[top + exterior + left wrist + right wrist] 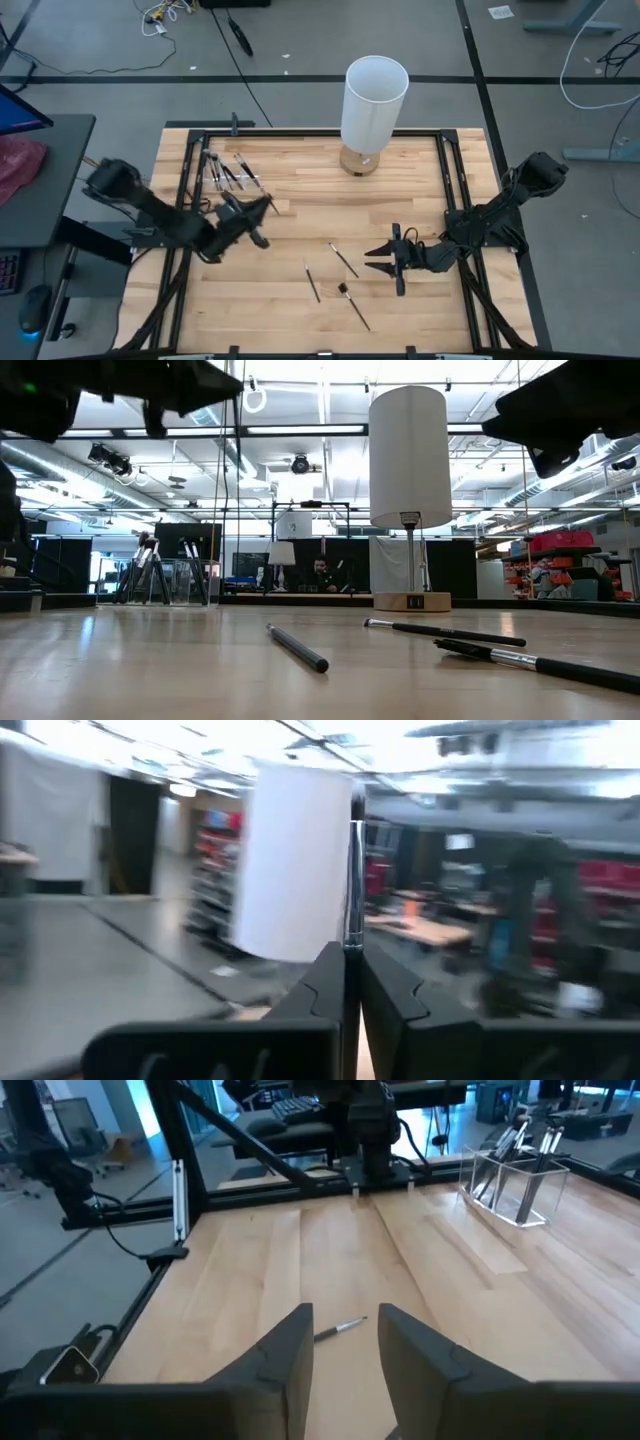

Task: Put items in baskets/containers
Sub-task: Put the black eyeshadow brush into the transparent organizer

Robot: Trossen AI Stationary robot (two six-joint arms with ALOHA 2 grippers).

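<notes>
My left gripper [258,210] hangs above the table's left half, close to the clear container [225,172], and is shut on a thin brush [352,870]. The container stands at the far left with several brushes leaning in it; the right wrist view shows it too [515,1180]. My right gripper [376,258] is open, well above the table right of centre. A loose brush [340,1328] lies on the table below, beyond its fingertips. Two more brushes [312,283] [355,305] lie flat nearer the front edge. My left gripper pinches the brush between its two fingers [385,982]. A silvery length of the brush [352,920] sticks out past the fingertips, ending in a darker tip. The brush is lifted clear of the table. Which part lies inside the fingers is hidden by the fingers themselves.
A tall white cylinder on a wooden base [372,100] stands at the far edge, middle. A black frame [455,170] runs along the table's sides. Bare wood lies between the container and the loose brushes. A person [320,572] sits far back in the room.
</notes>
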